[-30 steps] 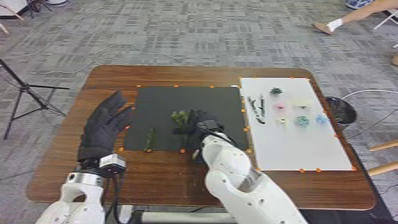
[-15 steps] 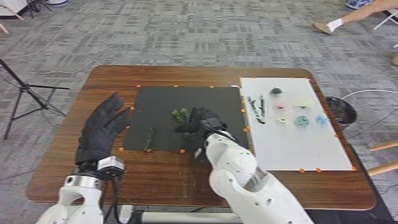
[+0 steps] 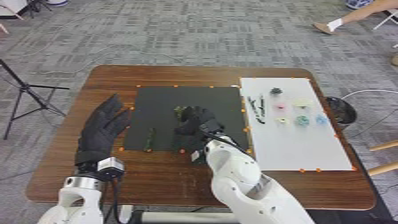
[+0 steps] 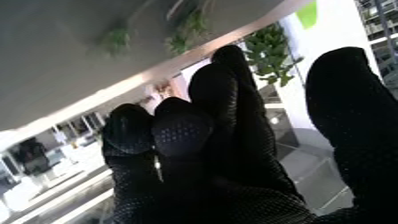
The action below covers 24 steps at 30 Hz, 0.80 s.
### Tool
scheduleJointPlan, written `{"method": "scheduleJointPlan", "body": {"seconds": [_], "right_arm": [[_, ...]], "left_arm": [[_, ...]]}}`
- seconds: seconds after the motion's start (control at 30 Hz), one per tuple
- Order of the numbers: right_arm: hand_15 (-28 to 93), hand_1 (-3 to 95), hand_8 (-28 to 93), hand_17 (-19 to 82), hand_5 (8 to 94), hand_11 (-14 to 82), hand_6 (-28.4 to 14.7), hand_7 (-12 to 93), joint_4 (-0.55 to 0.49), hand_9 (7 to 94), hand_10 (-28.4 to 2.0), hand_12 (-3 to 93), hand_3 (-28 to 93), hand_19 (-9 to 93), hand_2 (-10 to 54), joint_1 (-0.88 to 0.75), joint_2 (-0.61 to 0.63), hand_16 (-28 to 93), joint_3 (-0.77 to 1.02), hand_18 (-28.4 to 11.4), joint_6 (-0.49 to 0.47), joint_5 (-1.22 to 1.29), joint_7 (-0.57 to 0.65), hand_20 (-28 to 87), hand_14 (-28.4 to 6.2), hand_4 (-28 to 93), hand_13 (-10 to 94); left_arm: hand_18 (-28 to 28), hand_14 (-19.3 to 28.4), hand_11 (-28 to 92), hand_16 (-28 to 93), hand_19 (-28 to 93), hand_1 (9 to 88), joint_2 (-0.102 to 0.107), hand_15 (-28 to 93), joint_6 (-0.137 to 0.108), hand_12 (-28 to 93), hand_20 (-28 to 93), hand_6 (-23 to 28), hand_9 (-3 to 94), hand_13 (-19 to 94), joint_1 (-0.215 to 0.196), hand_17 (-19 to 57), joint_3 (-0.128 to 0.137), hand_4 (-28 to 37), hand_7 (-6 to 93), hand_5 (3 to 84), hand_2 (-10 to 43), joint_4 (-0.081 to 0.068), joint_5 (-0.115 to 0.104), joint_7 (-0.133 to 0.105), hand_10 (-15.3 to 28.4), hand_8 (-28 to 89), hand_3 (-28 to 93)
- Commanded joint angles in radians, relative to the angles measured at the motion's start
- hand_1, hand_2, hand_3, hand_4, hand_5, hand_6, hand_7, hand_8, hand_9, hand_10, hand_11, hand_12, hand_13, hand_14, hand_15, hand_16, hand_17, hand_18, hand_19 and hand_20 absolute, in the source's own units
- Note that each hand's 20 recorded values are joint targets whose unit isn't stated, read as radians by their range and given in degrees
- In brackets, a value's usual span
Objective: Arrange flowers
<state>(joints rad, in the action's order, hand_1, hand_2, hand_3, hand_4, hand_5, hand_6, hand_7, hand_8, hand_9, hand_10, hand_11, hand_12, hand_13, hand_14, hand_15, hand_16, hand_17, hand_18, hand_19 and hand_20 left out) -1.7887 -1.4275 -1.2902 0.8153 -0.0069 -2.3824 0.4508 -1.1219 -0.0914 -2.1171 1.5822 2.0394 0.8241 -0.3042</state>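
Note:
In the head view, my left hand (image 3: 101, 127) is open above the table's left side, beside the black mat (image 3: 160, 97). My right hand (image 3: 199, 122) is over the middle of the mat, partly covering a leafy green sprig (image 3: 179, 111). A slim green stem (image 3: 150, 138) lies on the mat's left part. In the right wrist view, my right hand (image 4: 213, 145) has its fingers extended and its thumb apart from them. Green leaves (image 4: 271, 52) show between the fingertips and thumb; whether they touch the glove I cannot tell.
On the right, a white board (image 3: 302, 150) carries dark stems (image 3: 258, 109), a dark green rosette (image 3: 275, 91), a pink flower (image 3: 280, 106), a teal flower (image 3: 302, 121) and other small pale flowers. Orange markers line the mat and board. A black bin (image 3: 340, 111) stands beyond the table's right edge.
My right hand has shifted a little left and forward over the leafy sprig and now covers more of it. My left hand has hardly moved.

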Motion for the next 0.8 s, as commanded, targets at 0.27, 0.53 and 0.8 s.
{"method": "scheduleJointPlan", "body": {"seconds": [0.27,0.53,0.8], "right_arm": [[85,24.5,-10,24,40.9,55.3,-8.1,18,0.101,40.2,-16.6,40.7,88,88,-8.5,0.009,0.014,40,0.054,-22.3,-0.189,-0.096,-0.142,56,-16.2,-19,48],[81,22.6,-12,20,39.8,23.9,-4.4,19,0.080,42.5,-11.2,23.5,88,83,-5.7,0.012,0.062,32,0.046,-23.6,-0.261,-0.087,-0.232,59,-16.8,-18,42],[81,21.0,-12,20,45.2,19.8,-4.4,19,0.001,47.3,-10.8,22.6,87,83,-4.7,0.018,0.141,30,-0.008,-23.6,-0.293,-0.084,-0.182,59,-17.3,-18,42]], "left_arm": [[21.0,14.1,14,5,44,24.1,-0.008,19,-0.007,18,6,1.6,24.2,21,-0.022,-12.0,0.002,-28.0,21.0,26.2,-3.8,0.004,-0.002,-0.008,11.0,-11,67],[21.0,14.1,14,5,44,24.1,-0.008,19,-0.008,17,6,1.6,24.2,21,-0.035,-12.0,0.008,-28.0,21.0,26.2,-3.7,0.009,-0.002,-0.017,10.9,-11,67],[21.0,14.1,14,5,45,24.0,-0.005,19,-0.014,17,6,1.6,24.2,21,-0.038,-12.0,0.010,-28.1,21.1,26.1,-3.7,0.011,-0.003,-0.017,10.9,-11,67]]}}
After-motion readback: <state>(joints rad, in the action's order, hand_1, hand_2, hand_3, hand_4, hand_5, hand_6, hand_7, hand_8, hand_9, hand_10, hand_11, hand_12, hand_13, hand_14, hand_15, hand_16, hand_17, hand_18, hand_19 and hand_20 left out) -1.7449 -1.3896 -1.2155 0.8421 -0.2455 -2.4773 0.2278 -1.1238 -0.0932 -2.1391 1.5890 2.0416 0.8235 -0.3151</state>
